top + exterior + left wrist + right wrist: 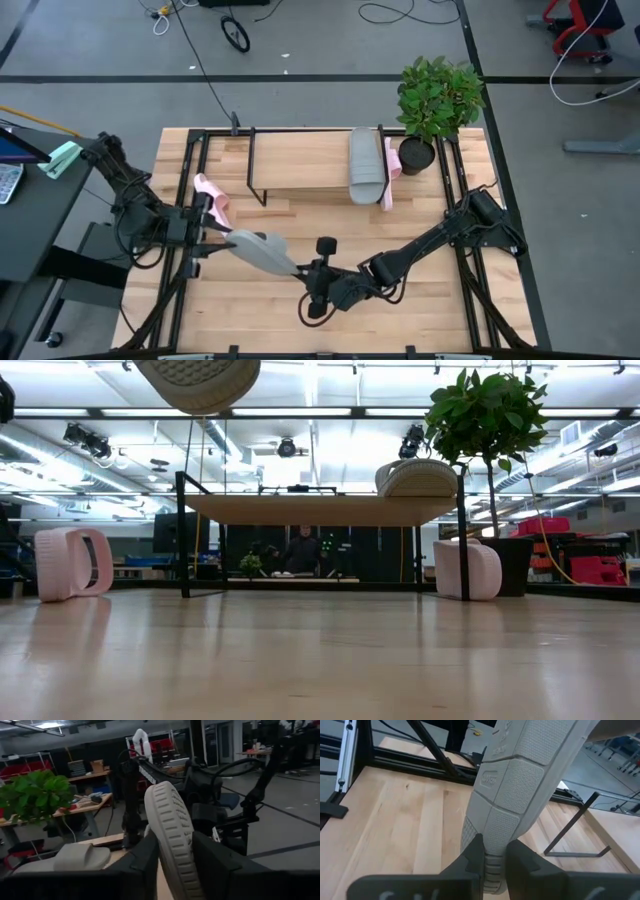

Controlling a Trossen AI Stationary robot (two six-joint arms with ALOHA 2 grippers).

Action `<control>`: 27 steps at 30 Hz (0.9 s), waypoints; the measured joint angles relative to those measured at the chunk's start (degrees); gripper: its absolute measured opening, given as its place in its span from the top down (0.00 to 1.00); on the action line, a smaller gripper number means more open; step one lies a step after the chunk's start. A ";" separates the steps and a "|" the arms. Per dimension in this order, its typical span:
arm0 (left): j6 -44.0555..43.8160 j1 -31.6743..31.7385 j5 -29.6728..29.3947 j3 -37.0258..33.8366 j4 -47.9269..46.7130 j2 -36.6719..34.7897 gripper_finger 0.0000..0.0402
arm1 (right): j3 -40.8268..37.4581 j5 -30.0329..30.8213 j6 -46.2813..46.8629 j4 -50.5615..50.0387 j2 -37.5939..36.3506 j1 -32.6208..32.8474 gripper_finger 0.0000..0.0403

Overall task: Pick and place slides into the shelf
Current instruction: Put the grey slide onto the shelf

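"High view first," says Mira. "From left to right, what is done?"

"At the left, one pink slide [212,197] lies on its side on the table [420,310], just beside the left leg of the shelf [300,160]. It is not placed."

"And the left hand [213,239]?"

"It is near this pink slide, and it is clamped on one end of the raised grey slide [262,252]. In its wrist view the sole sits between both fingers [145,865]. This slide hangs in the air over the table, in front of the shelf."

"The right hand [306,272] also?"

"Yes, it is closed on the other end of the same slide (so two hands, one slide). I judge it as a passing between the hands, not yet a placing."

"Further to the right?"

"The other grey slide [367,165] rests on the board, near its right end. This is the only one finished. The second pink slide [389,172] stands on its side on the table, close beside the right leg, before the plant [438,95]."

"So one of four?"

"One is done, one is in the air, and two pink ones wait."
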 joint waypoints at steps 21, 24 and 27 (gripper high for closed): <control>5.08 2.04 1.60 -0.02 0.91 2.24 0.91 | 0.13 -1.25 2.70 -13.20 -2.34 0.55 0.25; 4.66 2.04 1.35 -0.04 0.48 2.24 0.91 | 0.33 1.82 7.51 -18.68 -4.91 0.88 0.17; 6.36 2.08 -0.48 -0.04 0.77 2.30 0.92 | 0.46 6.10 12.20 -24.85 -8.95 1.95 0.15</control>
